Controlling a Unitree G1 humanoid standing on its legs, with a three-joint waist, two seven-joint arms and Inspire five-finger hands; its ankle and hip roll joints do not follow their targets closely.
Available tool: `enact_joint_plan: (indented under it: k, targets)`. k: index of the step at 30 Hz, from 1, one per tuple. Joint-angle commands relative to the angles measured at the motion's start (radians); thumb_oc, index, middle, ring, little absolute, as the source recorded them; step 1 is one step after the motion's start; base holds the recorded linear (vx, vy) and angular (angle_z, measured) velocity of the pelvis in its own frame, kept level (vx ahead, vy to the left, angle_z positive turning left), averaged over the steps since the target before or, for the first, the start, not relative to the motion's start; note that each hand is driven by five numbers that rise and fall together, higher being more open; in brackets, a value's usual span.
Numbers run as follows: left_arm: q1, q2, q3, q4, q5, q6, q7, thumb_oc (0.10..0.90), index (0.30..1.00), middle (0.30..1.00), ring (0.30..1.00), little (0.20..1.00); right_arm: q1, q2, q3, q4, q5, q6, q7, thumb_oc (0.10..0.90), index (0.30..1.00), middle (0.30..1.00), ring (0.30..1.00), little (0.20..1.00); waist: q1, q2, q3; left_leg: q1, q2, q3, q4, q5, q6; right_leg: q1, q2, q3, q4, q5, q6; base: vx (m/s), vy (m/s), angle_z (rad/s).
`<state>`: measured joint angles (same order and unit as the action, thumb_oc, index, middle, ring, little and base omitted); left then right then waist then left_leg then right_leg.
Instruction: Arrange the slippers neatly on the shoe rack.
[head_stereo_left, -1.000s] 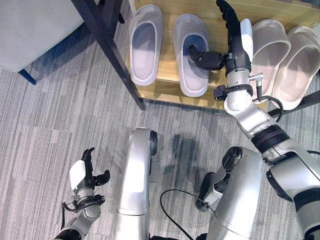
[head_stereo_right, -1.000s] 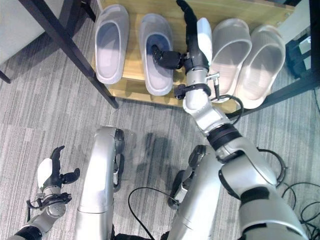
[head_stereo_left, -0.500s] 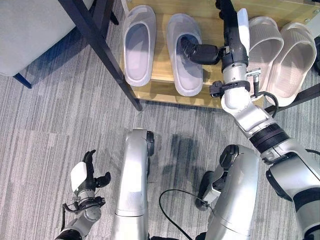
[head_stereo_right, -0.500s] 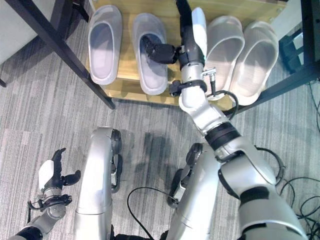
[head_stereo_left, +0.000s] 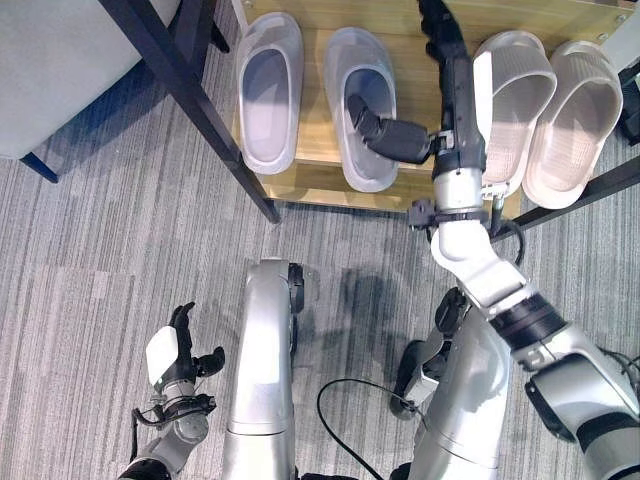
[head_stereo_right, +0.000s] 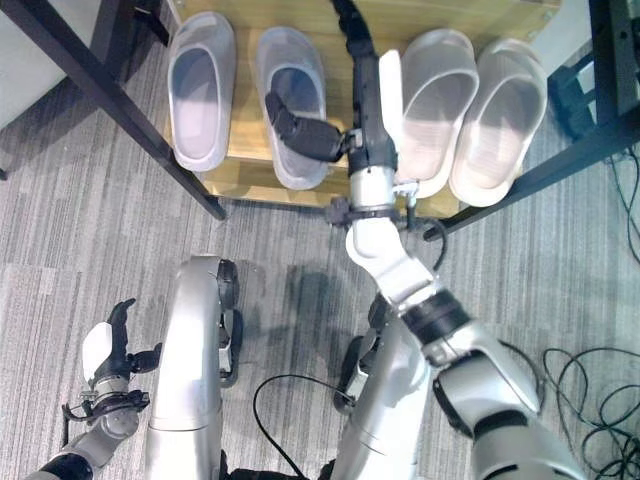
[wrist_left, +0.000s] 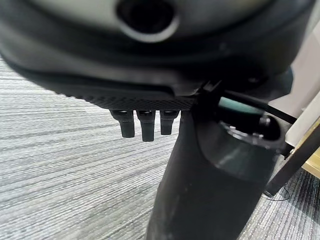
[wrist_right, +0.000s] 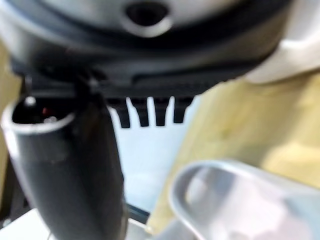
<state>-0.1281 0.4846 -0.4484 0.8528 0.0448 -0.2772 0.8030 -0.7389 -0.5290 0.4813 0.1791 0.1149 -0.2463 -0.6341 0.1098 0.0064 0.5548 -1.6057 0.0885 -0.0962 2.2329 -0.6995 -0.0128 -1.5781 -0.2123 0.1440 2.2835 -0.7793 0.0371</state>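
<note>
Right robot hand (head_stereo_left: 455, 95): reaches over the wooden shoe rack (head_stereo_left: 410, 30), fingers straight and released, lying in the gap between the two pairs of slippers; its thumb (head_stereo_left: 385, 135) juts sideways above the opening of the nearer grey slipper.
Grey slipper by the thumb (head_stereo_left: 360, 105): lies on the rack just to the left of the right robot hand, below the thumb, heel end hanging slightly over the rack's front edge.
Outer grey slipper (head_stereo_left: 267, 88): just beyond the first, further left of the hand, parallel to it.
Beige slippers: one (head_stereo_left: 515, 95) just to the right of the hand, the other (head_stereo_left: 575, 120) beside it, both angled.
Left robot hand (head_stereo_left: 178, 350): low over the grey carpet (head_stereo_left: 90, 250), well apart from the rack, fingers relaxed, holding nothing.
</note>
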Motion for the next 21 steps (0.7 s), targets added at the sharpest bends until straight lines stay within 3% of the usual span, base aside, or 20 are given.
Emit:
enact_joint_plan:
  k: [1, 9, 21]
  targets:
    - [0.042, 0.005, 0.033, -0.036, 0.031, -0.009, 0.088, 0.800, 0.900, 0.900, 0.900, 0.900, -0.064, -0.010, -0.069, -0.159, -0.095, -0.087, -0.026, 0.800, 0.900, 0.900, 0.900, 0.900, 0.039, -0.008, -0.035, 0.036, -0.004, 0.003, 0.057, -0.121, 0.041, 0.008, 0.009, 0.035, 0.016, 0.031, -0.120, 0.00, 0.000, 0.00]
    - [0.063, 0.008, 0.045, -0.039, 0.039, -0.007, 0.098, 0.800, 0.900, 0.900, 0.900, 0.900, 0.011, -0.004, -0.091, -0.179, -0.136, -0.079, -0.036, 0.800, 0.900, 0.900, 0.900, 0.900, 0.033, 0.000, -0.035, 0.036, -0.005, 0.003, 0.052, -0.113, 0.041, 0.008, 0.012, 0.033, 0.009, 0.034, -0.116, 0.00, 0.000, 0.00]
    - [0.048, 0.015, 0.036, -0.047, 0.041, -0.004, 0.088, 0.800, 0.900, 0.900, 0.900, 0.900, -0.018, 0.028, -0.030, -0.128, -0.006, -0.104, 0.050, 0.800, 0.900, 0.900, 0.900, 0.900, 0.040, 0.011, -0.035, 0.036, -0.008, -0.003, 0.050, -0.105, 0.037, 0.008, 0.015, 0.029, 0.013, 0.036, -0.112, 0.00, 0.000, 0.00]
